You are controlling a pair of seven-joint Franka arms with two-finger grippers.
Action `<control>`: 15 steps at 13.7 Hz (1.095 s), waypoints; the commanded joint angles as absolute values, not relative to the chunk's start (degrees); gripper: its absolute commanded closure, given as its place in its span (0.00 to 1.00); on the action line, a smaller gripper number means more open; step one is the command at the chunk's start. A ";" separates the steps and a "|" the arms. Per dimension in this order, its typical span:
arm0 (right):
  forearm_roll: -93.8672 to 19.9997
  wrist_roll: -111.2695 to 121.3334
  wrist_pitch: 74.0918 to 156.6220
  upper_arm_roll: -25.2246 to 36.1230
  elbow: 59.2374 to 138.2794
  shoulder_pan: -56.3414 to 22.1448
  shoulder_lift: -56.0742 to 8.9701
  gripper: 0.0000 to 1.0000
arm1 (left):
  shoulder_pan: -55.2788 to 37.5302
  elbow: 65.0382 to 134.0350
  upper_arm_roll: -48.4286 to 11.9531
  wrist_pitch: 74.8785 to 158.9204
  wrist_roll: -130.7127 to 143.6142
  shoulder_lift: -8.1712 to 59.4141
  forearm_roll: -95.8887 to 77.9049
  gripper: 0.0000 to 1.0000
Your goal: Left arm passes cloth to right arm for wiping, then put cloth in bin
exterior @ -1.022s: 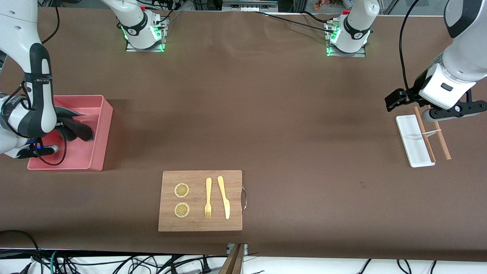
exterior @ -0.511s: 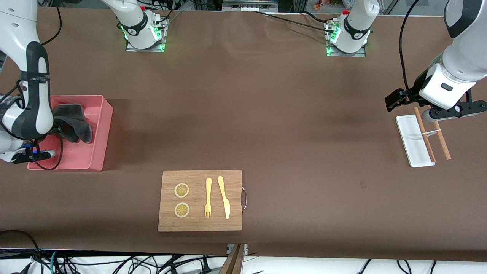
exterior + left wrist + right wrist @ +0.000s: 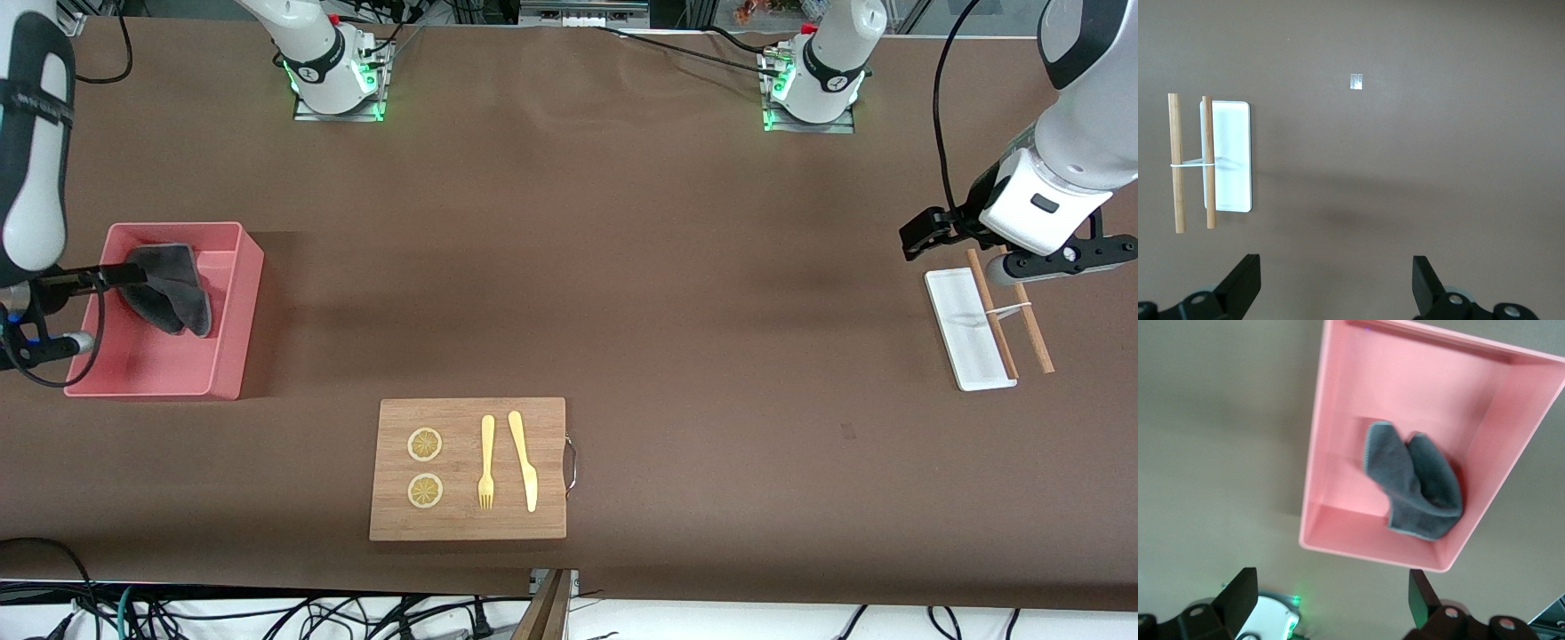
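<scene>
Front view, items as I read them from my station: one pink rectangular plastic bin at the right arm's end of the table, holding one small soft cloth, dark grey face showing, crumpled against the bin wall that lies farther from the front camera. My right wrist view confirms the cloth lying loose inside the bin, touched by nothing. Right gripper: raised above the table just beside the bin, fingers spread wide apart and empty. Left gripper: waiting over bare brown table at the left arm's end, fingers likewise wide apart, holding nothing. One white rectangular tray beside it, with a pair of brown wooden chopsticks joined by a thin white band, one stick lying across the tray's edge and the other on the table. One wooden cutting board with a metal handle, near the front camera's edge of the table, carrying two round lemon slices, one yellow fork and one yellow knife, side by side.
</scene>
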State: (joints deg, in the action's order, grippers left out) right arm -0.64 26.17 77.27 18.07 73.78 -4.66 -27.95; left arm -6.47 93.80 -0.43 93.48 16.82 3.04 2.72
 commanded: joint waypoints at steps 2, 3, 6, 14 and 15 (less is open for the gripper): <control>-2.90 25.84 73.39 15.65 72.07 -4.48 -22.96 0.00 | -6.50 92.99 -0.26 92.90 16.35 3.08 2.46 0.00; -2.81 25.06 73.48 14.69 72.16 -4.83 -21.46 0.00 | -6.50 92.99 -0.26 92.90 16.35 3.08 2.46 0.00; -2.20 23.20 73.56 9.69 73.56 -4.48 -16.45 0.00 | -6.33 92.99 -0.26 92.90 16.35 3.08 2.46 0.00; 0.00 11.60 75.57 2.29 80.85 -0.36 -6.42 0.00 | -6.33 92.99 -0.26 92.90 16.35 3.08 2.37 0.00; 0.00 11.51 78.20 2.29 81.38 0.34 -4.50 0.00 | -6.33 92.99 -0.26 92.90 16.35 3.08 2.37 0.00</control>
State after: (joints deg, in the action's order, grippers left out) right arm -0.67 12.31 74.56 3.83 78.07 -2.37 -8.97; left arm -6.39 93.80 -0.33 93.48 16.82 3.04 2.72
